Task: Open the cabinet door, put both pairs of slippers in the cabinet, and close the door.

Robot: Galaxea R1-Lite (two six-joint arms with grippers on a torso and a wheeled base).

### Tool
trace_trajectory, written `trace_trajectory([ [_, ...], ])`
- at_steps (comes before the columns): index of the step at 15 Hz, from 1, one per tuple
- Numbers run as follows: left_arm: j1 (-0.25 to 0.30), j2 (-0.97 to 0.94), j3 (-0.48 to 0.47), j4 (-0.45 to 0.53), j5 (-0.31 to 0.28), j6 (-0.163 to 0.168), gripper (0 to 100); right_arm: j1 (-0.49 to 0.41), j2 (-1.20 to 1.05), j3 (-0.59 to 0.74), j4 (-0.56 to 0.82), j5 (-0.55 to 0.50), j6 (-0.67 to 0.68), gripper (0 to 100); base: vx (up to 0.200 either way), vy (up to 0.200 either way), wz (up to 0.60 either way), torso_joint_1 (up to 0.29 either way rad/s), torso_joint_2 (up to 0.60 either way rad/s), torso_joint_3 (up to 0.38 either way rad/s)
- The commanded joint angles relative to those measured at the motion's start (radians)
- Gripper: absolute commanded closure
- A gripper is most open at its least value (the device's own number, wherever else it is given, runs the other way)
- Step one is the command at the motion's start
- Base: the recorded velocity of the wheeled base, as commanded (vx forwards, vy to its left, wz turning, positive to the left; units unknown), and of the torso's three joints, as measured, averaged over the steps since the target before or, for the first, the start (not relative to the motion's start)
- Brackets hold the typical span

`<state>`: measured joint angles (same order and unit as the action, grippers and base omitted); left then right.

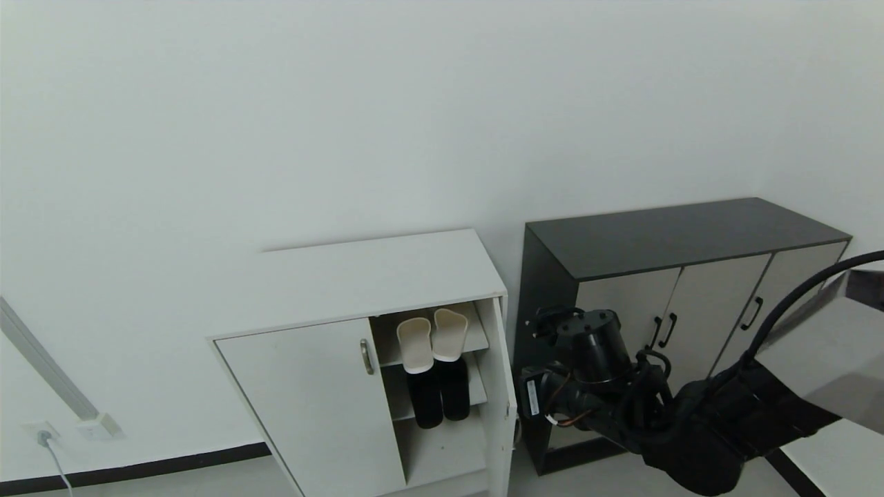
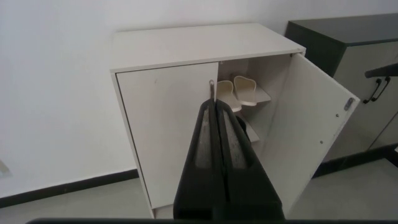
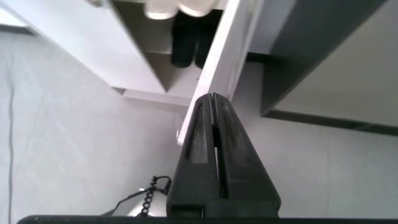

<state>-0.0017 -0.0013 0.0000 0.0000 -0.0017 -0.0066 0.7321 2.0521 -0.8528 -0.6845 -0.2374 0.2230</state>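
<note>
While door (image 2: 317,124) hangs open | slippers (image 1: 423,345) lie front-to-back | left gripper (image 2: 214,106), right gripper (image 3: 213,99) closed

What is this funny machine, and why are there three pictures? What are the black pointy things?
It is a robot with two arms and three cameras. The big picture comes from the camera on its head, and the black thing in it is the right arm. The other two pictures come from cameras on its wrists, so each black wedge is that arm's own grabbing part: the left fingers and the right fingers. Both are pressed shut and hold nothing. In front stands a white cabinet with one door open. Inside, cream slippers sit on the upper shelf and black slippers on the shelf below. A black cabinet stands beside it.
</note>
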Motion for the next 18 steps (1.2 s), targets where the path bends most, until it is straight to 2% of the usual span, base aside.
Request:
trace_trajectory([
  [1, 0.0, 0.001, 0.0, 0.0, 0.0, 0.0, 100, 0.006, -0.044, 0.024, -0.004, 0.003, -0.005, 100, 0.0, 0.0, 0.0, 0.0, 0.0, 0.0],
  [3, 0.0, 0.001, 0.0, 0.0, 0.0, 0.0, 100, 0.007, -0.044, 0.029, -0.004, 0.001, -0.005, 100, 0.0, 0.0, 0.0, 0.0, 0.0, 0.0],
  [9, 0.0, 0.001, 0.0, 0.0, 0.0, 0.0, 100, 0.015, -0.052, 0.058, -0.017, 0.041, -0.017, 100, 0.0, 0.0, 0.6, 0.005, 0.0, 0.003],
  [11, 0.0, 0.001, 0.0, 0.0, 0.0, -0.001, 100, 0.012, -0.05, 0.058, -0.032, 0.04, -0.02, 100, 0.0, 0.0, 0.0, 0.0, 0.0, 0.0],
  [14, 0.0, 0.001, 0.0, 0.0, 0.0, -0.001, 100, -0.017, -0.053, 0.069, -0.038, 0.01, -0.054, 100, 0.0, 0.0, 0.0, 0.0, 0.0, 0.0],
  [16, 0.0, 0.001, 0.0, 0.0, 0.0, 0.0, 100, -0.059, -0.053, 0.078, -0.038, -0.098, -0.102, 100, 0.0, 0.0, 0.0, 0.0, 0.0, 0.0],
  [18, 0.0, 0.001, 0.0, 0.0, 0.0, 0.0, 100, -0.097, -0.069, 0.095, -0.037, -0.125, -0.132, 100, 0.0, 0.0, 0.0, 0.0, 0.0, 0.0],
])
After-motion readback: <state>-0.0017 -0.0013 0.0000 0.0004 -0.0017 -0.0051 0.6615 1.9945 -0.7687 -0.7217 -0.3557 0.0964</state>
